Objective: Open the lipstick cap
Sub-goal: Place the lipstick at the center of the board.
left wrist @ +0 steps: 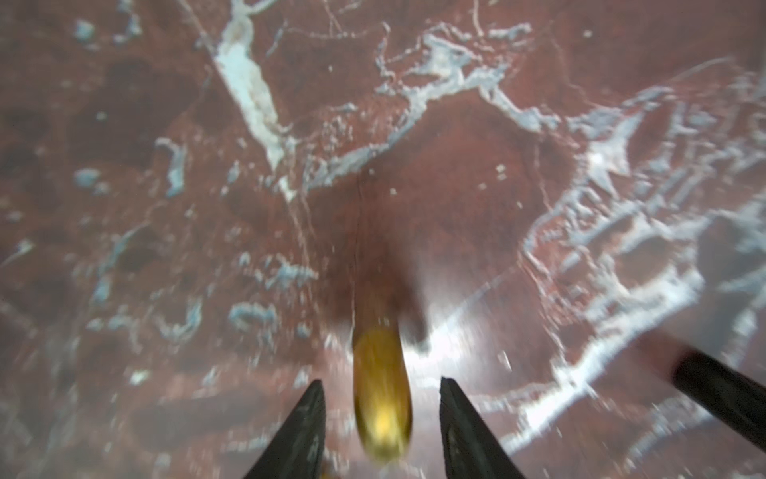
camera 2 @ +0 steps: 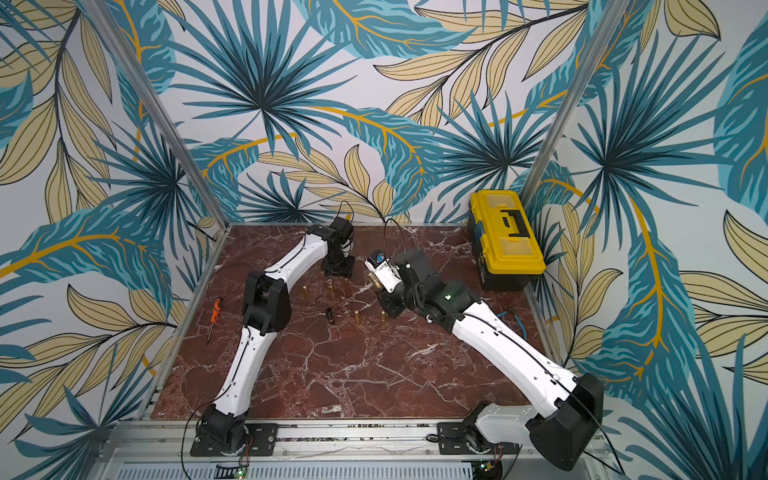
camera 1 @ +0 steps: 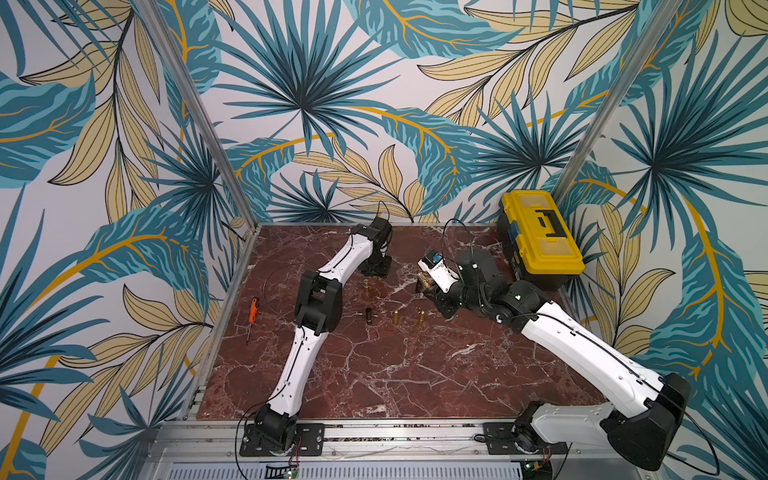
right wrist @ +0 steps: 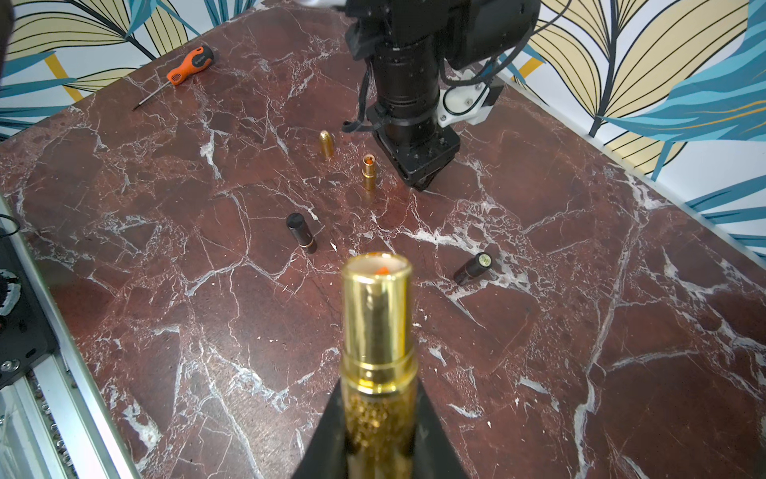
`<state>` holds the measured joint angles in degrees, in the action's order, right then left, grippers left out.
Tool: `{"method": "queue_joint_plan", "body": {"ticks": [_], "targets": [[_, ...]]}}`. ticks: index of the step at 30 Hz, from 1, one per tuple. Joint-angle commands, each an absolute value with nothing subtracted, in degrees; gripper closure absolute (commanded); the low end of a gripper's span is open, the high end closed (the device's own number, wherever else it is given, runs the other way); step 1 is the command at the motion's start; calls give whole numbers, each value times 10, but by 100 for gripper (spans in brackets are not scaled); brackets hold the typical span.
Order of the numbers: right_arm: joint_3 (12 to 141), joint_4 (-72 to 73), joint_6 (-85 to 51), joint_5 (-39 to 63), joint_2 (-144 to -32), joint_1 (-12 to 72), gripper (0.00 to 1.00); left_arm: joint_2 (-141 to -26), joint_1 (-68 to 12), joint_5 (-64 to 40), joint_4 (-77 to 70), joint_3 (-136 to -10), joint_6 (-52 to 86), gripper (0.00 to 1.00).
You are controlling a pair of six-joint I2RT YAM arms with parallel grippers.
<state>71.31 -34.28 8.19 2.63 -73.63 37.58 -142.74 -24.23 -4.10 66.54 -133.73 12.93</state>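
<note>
My right gripper (right wrist: 379, 383) is shut on the textured base of a gold lipstick (right wrist: 377, 307), held above the table. Its cap is off, and orange shows inside the open tube. In both top views this gripper (camera 1: 424, 284) sits right of centre. My left gripper (left wrist: 381, 380) points down at the marble with its jaws open. A blurred gold cap (left wrist: 381, 398) lies between the fingers, touching neither. In the top views that cap shows just in front of the left gripper (camera 1: 375, 271).
An uncapped gold lipstick (right wrist: 368, 172), a gold cap (right wrist: 326, 143) and two black lipsticks (right wrist: 300, 232) (right wrist: 472, 267) stand on the marble table (camera 1: 395, 374). Two gold pieces (camera 1: 395, 318) (camera 1: 420, 318) stand mid-table. An orange screwdriver (camera 1: 252, 309) lies left, with a yellow toolbox (camera 1: 540, 237) back right.
</note>
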Motion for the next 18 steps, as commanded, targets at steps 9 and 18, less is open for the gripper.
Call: {"method": "queue_joint_plan", "body": {"ticks": [9,18], "targets": [[688,-285,65,46,-757,377,94,-1176,-252,-137,656,-1212,171,52],[699,-258,60,65,-787,377,94,-1062,-253,-315,641,-1113,193,47]]}}
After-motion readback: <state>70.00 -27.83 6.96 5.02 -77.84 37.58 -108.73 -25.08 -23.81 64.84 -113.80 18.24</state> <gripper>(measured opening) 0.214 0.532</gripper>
